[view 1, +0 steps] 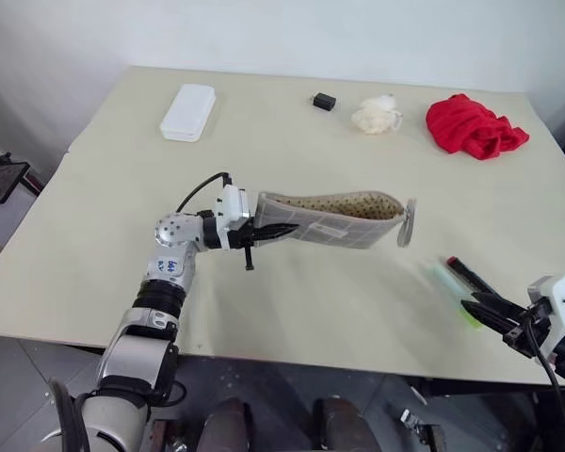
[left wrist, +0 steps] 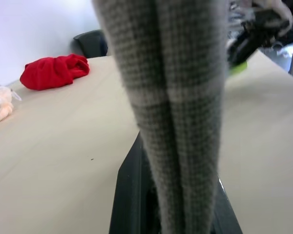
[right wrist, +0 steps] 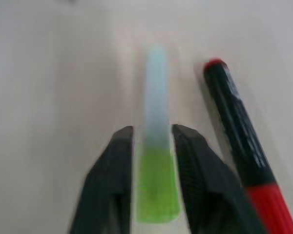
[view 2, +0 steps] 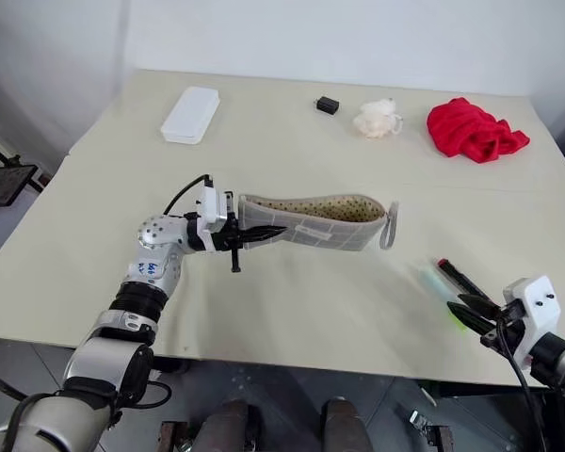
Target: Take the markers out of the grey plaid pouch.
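My left gripper (view 1: pixel 264 229) is shut on one end of the grey plaid pouch (view 1: pixel 339 221) and holds it level above the table, its beige dotted lining showing along the open top. Two markers lie on the table near the front right edge: a light green one (right wrist: pixel 156 146) and a black one with red ends (right wrist: pixel 239 141) beside it. The right gripper (right wrist: pixel 153 131) sits low over the green marker (view 1: pixel 452 282), its two fingers parted and straddling the marker's near end.
Along the far side of the table (view 1: pixel 94 235) lie a white rectangular case (view 1: pixel 188 111), a small black block (view 1: pixel 324 101), a white fluffy lump (view 1: pixel 377 115) and a crumpled red cloth (view 1: pixel 473 125). A dark stand (view 1: pixel 0 179) stands off the left edge.
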